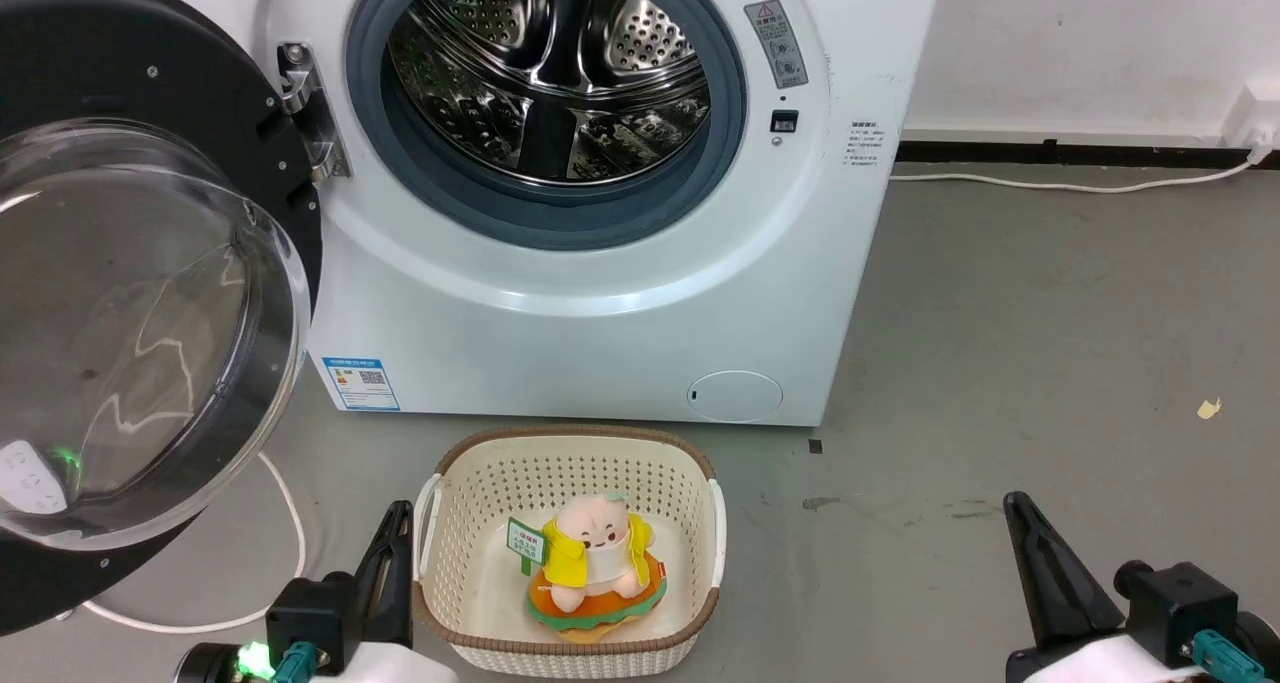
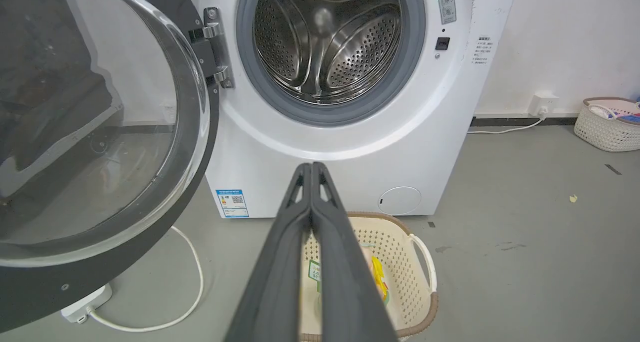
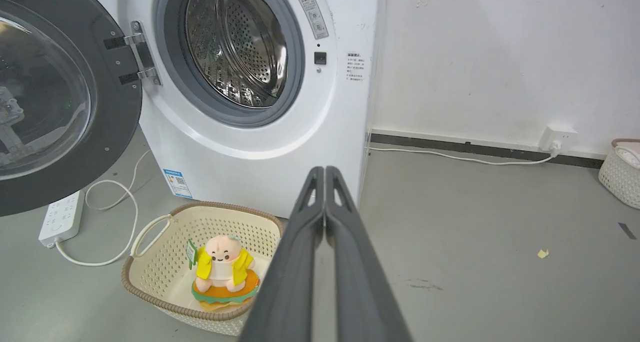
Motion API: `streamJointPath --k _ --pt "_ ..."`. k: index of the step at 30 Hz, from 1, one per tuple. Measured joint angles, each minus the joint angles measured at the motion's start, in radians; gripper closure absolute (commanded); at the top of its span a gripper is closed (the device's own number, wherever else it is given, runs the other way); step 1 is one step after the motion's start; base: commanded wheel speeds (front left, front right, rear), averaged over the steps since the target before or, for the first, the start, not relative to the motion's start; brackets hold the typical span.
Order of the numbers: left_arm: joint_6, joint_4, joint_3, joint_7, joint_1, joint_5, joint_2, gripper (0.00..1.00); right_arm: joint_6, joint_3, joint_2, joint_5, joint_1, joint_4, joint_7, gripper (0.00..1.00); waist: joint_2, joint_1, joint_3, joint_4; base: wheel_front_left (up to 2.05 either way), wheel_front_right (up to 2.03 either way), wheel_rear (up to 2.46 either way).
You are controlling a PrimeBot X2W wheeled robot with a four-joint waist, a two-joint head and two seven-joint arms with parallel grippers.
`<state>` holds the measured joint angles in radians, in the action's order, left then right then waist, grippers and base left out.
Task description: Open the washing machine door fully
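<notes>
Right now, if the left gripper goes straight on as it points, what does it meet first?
Probably the washing machine's white front panel, below the drum opening; the left gripper would pass above the basket. Depth is unclear.

The washing machine door stands wide open — right claw pressed together, well apart.

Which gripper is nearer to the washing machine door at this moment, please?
Left. In the head view the left gripper sits just right of the lower rim of the washing machine door, not touching; the right gripper lies far across, beyond the basket.
</notes>
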<state>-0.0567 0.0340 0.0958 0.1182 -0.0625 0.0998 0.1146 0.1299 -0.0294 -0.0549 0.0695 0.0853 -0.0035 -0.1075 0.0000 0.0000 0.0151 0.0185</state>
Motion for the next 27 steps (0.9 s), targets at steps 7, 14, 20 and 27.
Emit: streamJointPath --k 7,14,20,27 --pt "0.007 -0.003 -0.011 -0.014 0.003 -0.008 -0.004 1.0 0.0 0.002 0.0 -0.008 -0.011 0.0 0.01 1.0 0.0 0.0 -0.002 -0.002 0.0 0.0 0.0" --pt "0.015 -0.007 -0.019 -0.026 0.007 -0.019 -0.009 1.0 0.0 0.005 0.0 -0.011 -0.013 0.0 0.022 1.0 0.0 0.0 -0.003 -0.004 0.0 0.0 0.0" --pt "0.017 -0.009 -0.028 -0.039 0.008 -0.028 -0.013 1.0 0.0 0.008 0.0 -0.019 -0.015 0.0 0.035 1.0 0.0 0.0 -0.005 -0.006 0.0 0.0 0.0" --pt "0.025 -0.012 -0.041 -0.049 0.023 -0.038 -0.025 1.0 0.0 0.01 0.0 -0.026 -0.034 0.0 0.045 1.0 0.0 0.0 -0.006 -0.008 0.0 0.0 0.0"
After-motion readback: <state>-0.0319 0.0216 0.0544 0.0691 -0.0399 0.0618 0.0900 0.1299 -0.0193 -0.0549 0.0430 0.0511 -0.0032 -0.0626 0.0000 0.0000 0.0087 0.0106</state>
